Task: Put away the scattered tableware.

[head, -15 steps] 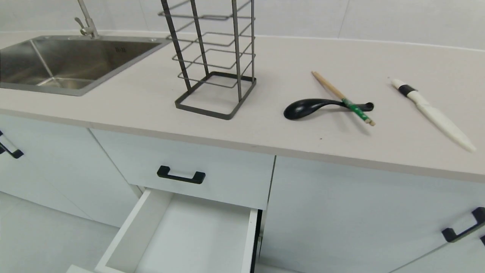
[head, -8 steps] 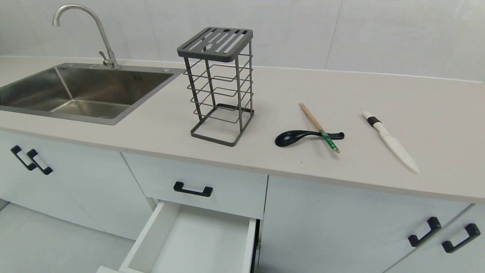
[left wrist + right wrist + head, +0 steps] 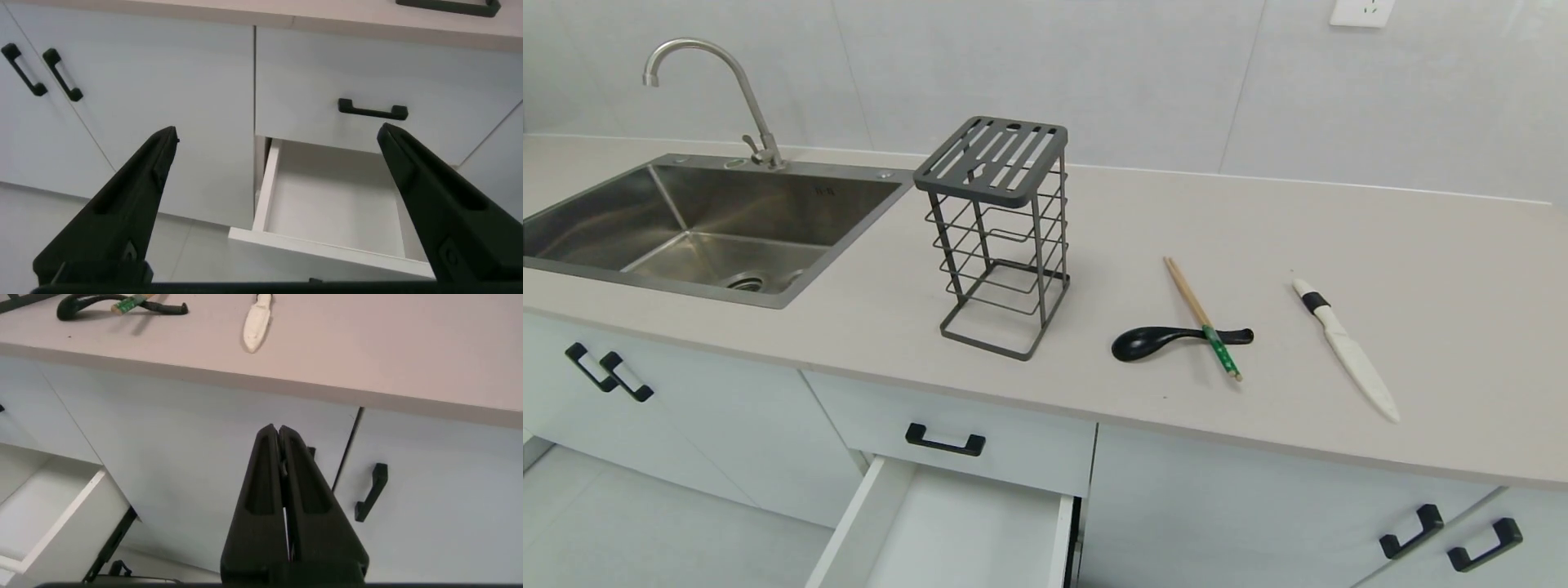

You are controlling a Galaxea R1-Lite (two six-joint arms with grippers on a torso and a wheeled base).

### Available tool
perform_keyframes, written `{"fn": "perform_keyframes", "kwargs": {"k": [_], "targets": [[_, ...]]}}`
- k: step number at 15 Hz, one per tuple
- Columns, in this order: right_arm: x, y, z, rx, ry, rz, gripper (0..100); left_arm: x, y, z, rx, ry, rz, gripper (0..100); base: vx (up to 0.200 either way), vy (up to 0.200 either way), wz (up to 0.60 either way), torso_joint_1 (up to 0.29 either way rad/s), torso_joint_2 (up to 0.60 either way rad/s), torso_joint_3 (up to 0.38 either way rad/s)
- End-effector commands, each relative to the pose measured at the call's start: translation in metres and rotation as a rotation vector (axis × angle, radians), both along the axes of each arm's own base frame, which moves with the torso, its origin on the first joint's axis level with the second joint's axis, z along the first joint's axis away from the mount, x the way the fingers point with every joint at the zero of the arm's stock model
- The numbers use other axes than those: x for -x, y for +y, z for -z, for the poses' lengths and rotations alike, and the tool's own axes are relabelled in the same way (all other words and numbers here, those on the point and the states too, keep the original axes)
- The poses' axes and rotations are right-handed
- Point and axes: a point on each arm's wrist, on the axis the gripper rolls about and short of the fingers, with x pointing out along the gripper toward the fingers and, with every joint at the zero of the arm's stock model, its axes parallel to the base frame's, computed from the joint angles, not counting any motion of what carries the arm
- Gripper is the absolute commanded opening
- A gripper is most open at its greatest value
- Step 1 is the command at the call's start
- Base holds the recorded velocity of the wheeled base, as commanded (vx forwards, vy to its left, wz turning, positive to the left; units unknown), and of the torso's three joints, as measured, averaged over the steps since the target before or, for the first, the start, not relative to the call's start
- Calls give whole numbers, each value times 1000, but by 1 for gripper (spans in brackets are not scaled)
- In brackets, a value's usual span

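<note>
Well, collecting hadn't begun: left gripper (image 3: 278, 135) sat spread, drawer (image 3: 265, 192) ahead between its jaws; right gripper (image 3: 280, 437) pressed together, knife (image 3: 260, 318) beyond its tips, probably needing an opening reach next

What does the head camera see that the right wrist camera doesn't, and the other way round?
Head view, not the right wrist view: the sink, the faucet and most of the rack. Right wrist view, not the head view: the right gripper, shut, in front of the cabinet doors. Both: the spoon, the chopsticks lying across its handle, the knife, the counter and the open drawer.
</note>
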Motion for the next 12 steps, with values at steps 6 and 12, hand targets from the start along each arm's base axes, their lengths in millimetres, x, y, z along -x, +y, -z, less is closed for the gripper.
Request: {"fn": "perform_keyframes", "kwargs": {"k": [6, 12], "targets": [[0, 0, 0, 1, -1, -1, 0, 0, 0, 0, 2, 2, 0, 100, 0, 0, 0, 63, -106, -53], [0, 0, 0, -4, 2, 1, 100, 0, 0, 0, 0, 2, 0, 100, 0, 0, 0, 147, -270, -125]]}}
